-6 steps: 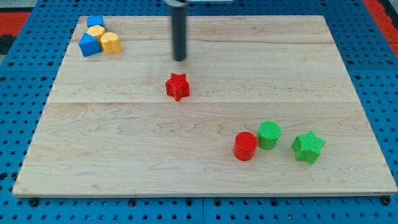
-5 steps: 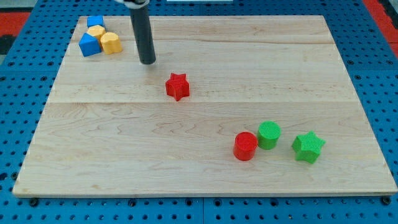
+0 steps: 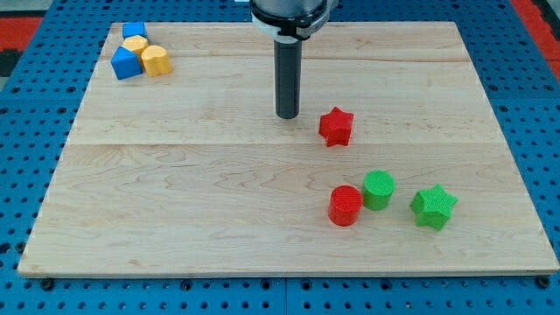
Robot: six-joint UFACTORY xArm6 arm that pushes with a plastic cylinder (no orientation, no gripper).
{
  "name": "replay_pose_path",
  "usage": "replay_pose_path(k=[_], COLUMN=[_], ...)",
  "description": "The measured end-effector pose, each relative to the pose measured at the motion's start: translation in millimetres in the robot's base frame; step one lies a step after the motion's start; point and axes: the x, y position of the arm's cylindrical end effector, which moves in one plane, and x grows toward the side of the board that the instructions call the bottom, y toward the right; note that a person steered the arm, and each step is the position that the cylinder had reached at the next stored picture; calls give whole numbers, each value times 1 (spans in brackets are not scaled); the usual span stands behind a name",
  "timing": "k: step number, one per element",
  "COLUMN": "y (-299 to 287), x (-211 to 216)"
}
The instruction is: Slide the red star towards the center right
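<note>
- A pale wooden worktop (image 3: 175,201) fills most of the camera view, lying on a blue pegboard base (image 3: 26,149).
- A straight dark rod comes down from the view's top, and my tip (image 3: 287,116) rests on the wood a little above the board's middle.
- The arm carries no gripper, so there is nothing that could be apart, together or clamped on anything; the rod ends plainly.
- The red star (image 3: 336,127) lies just to the view's right of my tip and slightly lower, with a narrow strip of bare wood between them, so the two are not touching.
- That puts the red star a little right of the board's middle, about halfway between the top and bottom edges.
- Below my tip and to the view's right sit three blocks in a loose row: a red cylinder (image 3: 345,206), a green cylinder (image 3: 379,190) touching or nearly touching it, and a green star (image 3: 434,206) a short gap further right.
- Far from my tip, in the view's top left corner, is a tight cluster: a small blue block (image 3: 134,31), a yellow block (image 3: 135,44) under it, a larger blue block (image 3: 126,63) and a yellow block with rounded sides (image 3: 156,60).
</note>
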Motion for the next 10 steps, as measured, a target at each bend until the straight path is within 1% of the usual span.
replay_pose_path(k=[4,5,6,7,8,9,10], y=[-22,37,73,3,77,150,175], x=[1,9,12,32,64,33,39])
